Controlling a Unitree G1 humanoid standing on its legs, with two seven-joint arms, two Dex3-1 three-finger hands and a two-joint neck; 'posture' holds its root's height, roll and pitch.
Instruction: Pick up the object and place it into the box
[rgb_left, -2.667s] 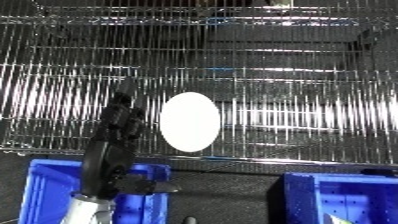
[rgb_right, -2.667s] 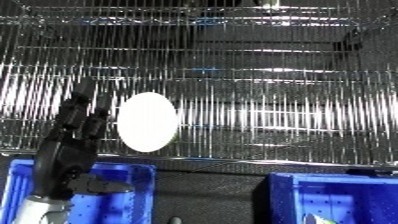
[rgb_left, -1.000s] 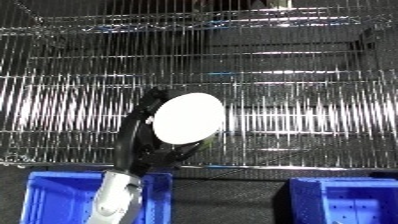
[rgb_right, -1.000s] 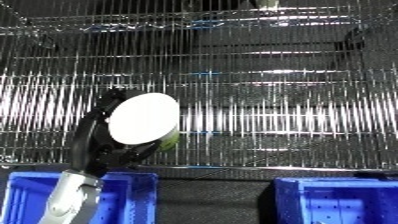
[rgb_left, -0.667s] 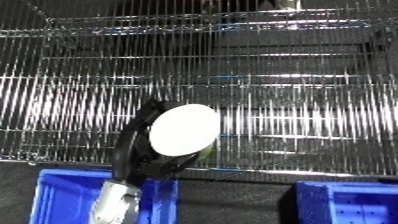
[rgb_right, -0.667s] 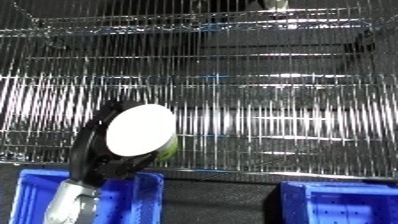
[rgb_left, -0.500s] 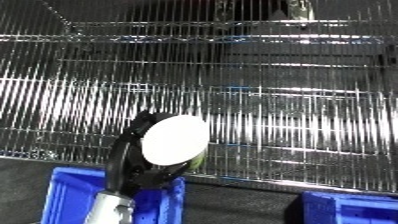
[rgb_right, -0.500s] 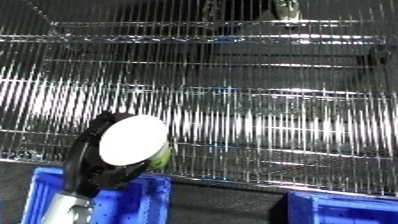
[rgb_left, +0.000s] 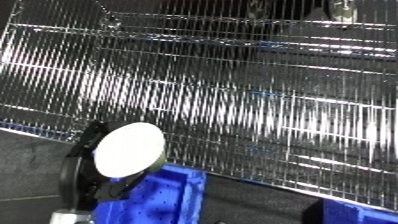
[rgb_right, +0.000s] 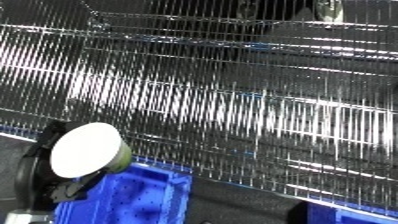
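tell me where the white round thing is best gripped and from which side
Best around its rim, from behind and below, as the left hand has it now: the white round object shows its flat face to the camera with a greenish side wall behind, so fingers can wrap the edge. Its back is hidden.

The wire shelf (rgb_left: 249, 100) walls off everything above and behind the blue bin (rgb_left: 164, 197). The bin's open top, just below the shelf's front edge, is partly covered by the hand and the held object.
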